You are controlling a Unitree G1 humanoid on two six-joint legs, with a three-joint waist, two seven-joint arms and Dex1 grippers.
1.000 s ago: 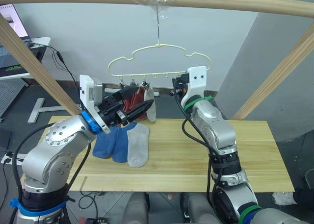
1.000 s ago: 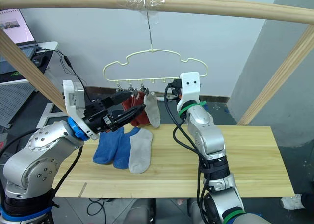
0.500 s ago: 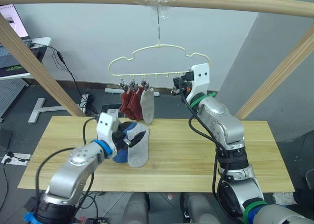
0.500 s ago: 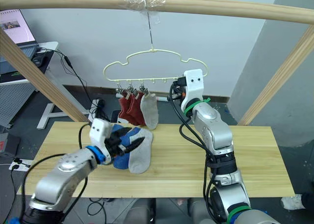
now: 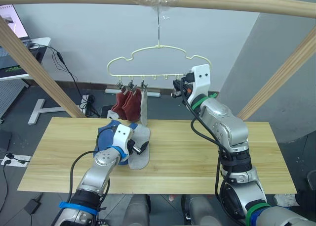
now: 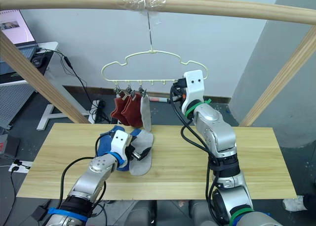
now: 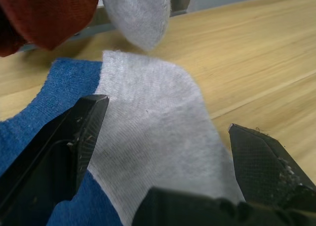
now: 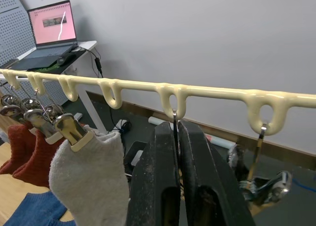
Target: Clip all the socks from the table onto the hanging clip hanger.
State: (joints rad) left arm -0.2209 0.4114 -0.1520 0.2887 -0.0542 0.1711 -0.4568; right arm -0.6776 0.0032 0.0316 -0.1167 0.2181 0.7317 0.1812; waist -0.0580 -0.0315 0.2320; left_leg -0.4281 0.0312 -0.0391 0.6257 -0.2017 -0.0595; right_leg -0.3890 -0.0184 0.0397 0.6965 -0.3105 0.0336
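Three socks are hanging from the clip hanger point(image 5: 159, 63): two red socks point(image 5: 126, 104) and one grey sock point(image 5: 144, 107), side by side on its leftmost clips. Three more are lying on the counter point(image 5: 207, 157) just below the hanger: two blue socks point(image 5: 104, 138) overlapping each other, and a second grey sock point(image 7: 153, 137) beside them, overlapping the nearer blue one. The left arm is reaching low over the counter, and the left pincer point(image 7: 170, 129) is gaping wide, one finger on the blue knit and the other past the grey sock's far edge. The right arm is bending upward, its right pincer point(image 8: 178, 137) pressing closed around the wire of a clip near the hanger's right end. The counter right of the hanger is lying bare to its edges.
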